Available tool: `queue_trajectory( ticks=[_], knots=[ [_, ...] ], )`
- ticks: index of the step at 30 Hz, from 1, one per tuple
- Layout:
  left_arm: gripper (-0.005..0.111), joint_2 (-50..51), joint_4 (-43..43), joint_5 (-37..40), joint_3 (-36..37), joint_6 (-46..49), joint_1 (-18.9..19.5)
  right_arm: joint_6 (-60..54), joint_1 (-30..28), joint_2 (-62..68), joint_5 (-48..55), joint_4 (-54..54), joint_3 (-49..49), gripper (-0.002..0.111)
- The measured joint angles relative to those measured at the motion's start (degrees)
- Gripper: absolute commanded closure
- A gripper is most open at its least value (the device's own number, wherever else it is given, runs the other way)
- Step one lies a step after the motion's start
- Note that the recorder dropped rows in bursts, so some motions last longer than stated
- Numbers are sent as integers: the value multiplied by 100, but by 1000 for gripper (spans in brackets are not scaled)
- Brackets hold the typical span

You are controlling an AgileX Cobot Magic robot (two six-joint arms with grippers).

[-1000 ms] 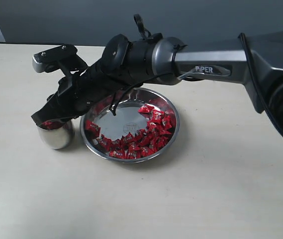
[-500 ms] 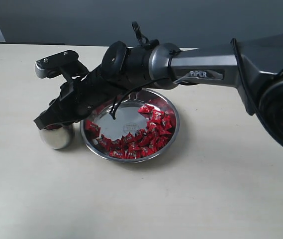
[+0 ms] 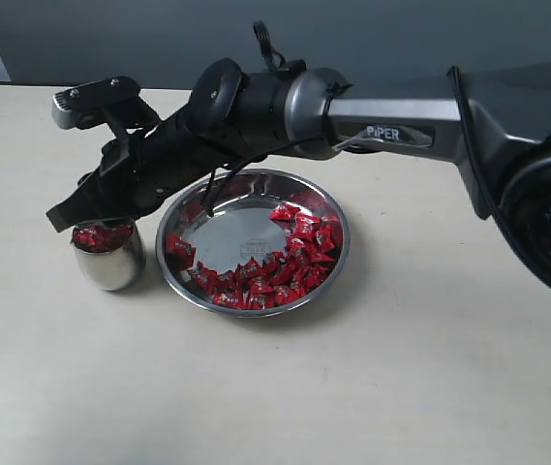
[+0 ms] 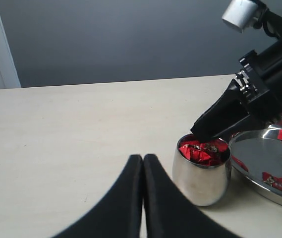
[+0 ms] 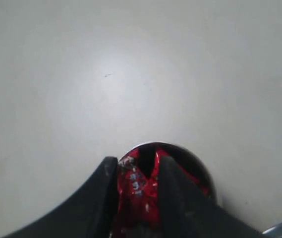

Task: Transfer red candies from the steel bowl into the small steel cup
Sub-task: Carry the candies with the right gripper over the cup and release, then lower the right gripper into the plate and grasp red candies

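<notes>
Right tool (image 3: pixel 60 213) higher, over one cup (image 3: pixel 108 260)

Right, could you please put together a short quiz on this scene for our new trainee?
1. Fill the gap: the left gripper is ___ (open or shut), with nothing in it.
2. What hangs right above the small steel cup? A. the left gripper; B. the right gripper; C. nothing.
3. True or false: red candies lie both in the cup and in the steel bowl.
Key: 1. shut; 2. B; 3. true.
</notes>
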Motion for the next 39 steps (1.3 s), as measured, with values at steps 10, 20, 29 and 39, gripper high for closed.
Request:
queue_trajectory(
  ticks=[10,20,29,39],
  knots=[
    [106,0,0,0,0,0,0,0,0,0,156,11,-58,79],
    [106,0,0,0,0,0,0,887,-862,-479,1077,-1337,-58,79],
    [106,0,0,0,0,0,0,1198,-1238,-428,2492,-2730,-58,79],
    [106,0,0,0,0,0,0,1657,-1238,-239,2543,-3677,-58,55]
  ],
)
